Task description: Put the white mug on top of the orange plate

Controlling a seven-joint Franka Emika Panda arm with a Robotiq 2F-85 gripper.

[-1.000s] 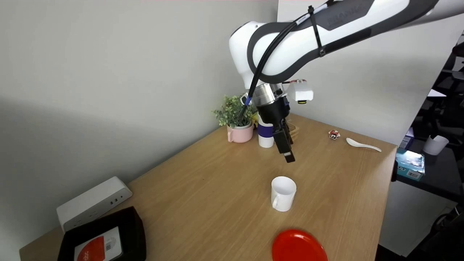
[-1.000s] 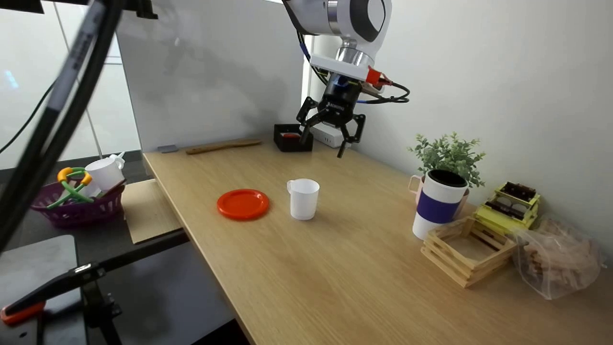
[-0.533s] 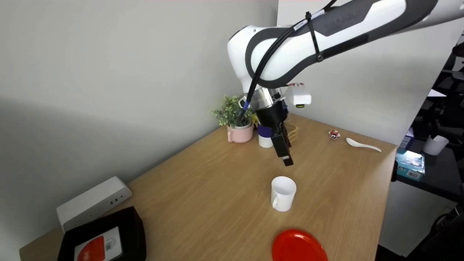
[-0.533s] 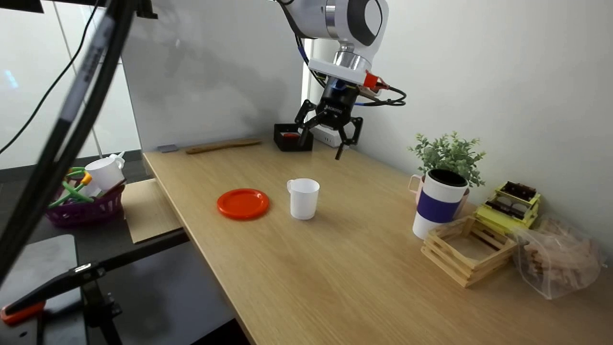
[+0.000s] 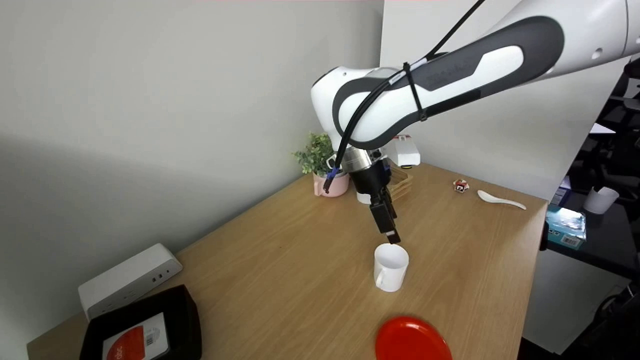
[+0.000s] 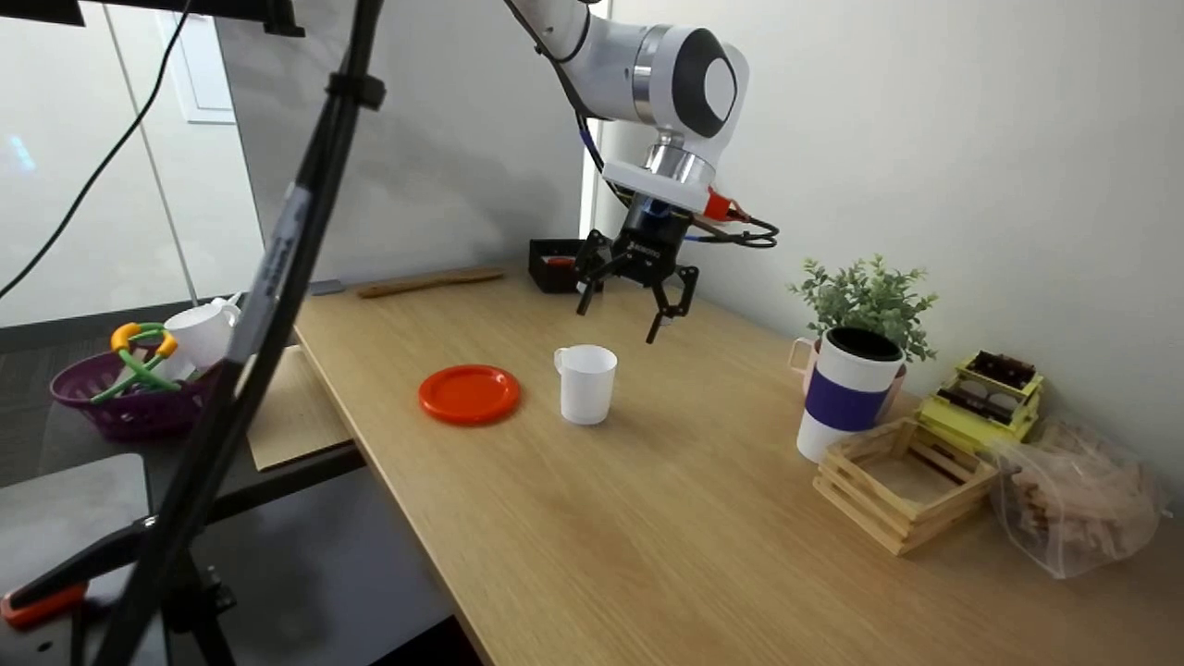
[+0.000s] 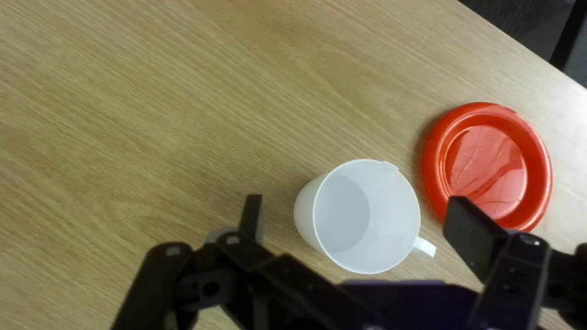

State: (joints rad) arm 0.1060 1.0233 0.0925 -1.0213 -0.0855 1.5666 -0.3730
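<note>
I've brought the arm [image 5: 500, 62] and pincer [image 6: 617, 326] lower over the desk [image 6: 647, 518]. In an exterior view the pincer's tip, previously clear of the white mug [image 5: 391, 272], now lines up with its far rim, and the purple band of the tumbler [image 5: 363, 198] has gone behind the pincer. The black cable [image 6: 329, 148] has swung rightward in an exterior view.

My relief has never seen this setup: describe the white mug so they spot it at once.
On the wooden table, find the round red-orange plate. The white mug stands upright beside it, not touching. Unlike the tall tumbler with the purple band, it is short and plain white, with one handle.
</note>
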